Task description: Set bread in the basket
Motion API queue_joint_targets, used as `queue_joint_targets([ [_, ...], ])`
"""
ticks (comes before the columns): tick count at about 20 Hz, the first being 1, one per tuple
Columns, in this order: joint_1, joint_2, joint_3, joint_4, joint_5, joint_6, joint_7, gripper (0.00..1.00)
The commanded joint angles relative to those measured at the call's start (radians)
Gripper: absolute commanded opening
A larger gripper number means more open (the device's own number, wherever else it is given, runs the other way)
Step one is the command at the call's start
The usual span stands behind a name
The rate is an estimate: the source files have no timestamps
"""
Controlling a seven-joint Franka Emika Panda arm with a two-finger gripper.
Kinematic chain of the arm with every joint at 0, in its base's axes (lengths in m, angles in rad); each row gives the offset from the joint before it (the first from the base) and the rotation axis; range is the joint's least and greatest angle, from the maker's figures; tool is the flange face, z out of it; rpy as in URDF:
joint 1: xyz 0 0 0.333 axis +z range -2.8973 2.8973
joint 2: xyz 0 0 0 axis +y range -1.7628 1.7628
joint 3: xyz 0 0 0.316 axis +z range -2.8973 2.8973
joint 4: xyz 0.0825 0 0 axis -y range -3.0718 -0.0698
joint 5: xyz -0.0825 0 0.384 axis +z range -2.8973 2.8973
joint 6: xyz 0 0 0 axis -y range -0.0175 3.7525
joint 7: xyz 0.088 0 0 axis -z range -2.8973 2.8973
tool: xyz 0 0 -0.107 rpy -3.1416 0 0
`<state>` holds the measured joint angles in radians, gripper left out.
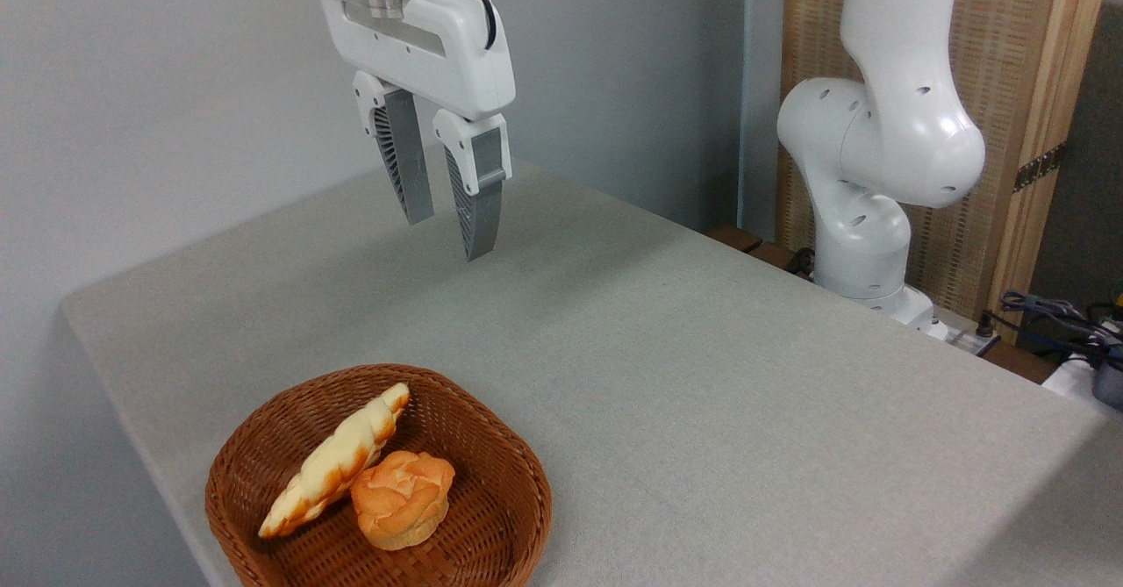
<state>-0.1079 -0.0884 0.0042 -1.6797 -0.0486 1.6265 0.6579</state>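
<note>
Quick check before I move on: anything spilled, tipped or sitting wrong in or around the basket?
Nothing stands out. The bread lies in the basket, one end leaning up toward the far rim, beside the round bun. Nothing has spilled onto the table. The gripper hangs above the table, empty, jaws wide open.

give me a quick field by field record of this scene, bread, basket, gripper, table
bread: long pale braided loaf, lying inside the basket, leaning on its left wall
bun: round orange-brown bun, also in the basket, right beside the loaf
basket: brown woven basket, on the near left part of the table
gripper: gripper open, empty, raised well above the table, behind the basket
table: grey cloth-covered table
task state: loaf already in the basket
</note>
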Motion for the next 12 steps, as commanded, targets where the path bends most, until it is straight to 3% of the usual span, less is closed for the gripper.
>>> queue_joint_targets([
  [1,-0.006,0.030,0.014,0.047,0.000,-0.011,0.005,1.00],
  [12,-0.007,0.047,0.013,0.080,0.000,-0.028,0.012,1.00],
])
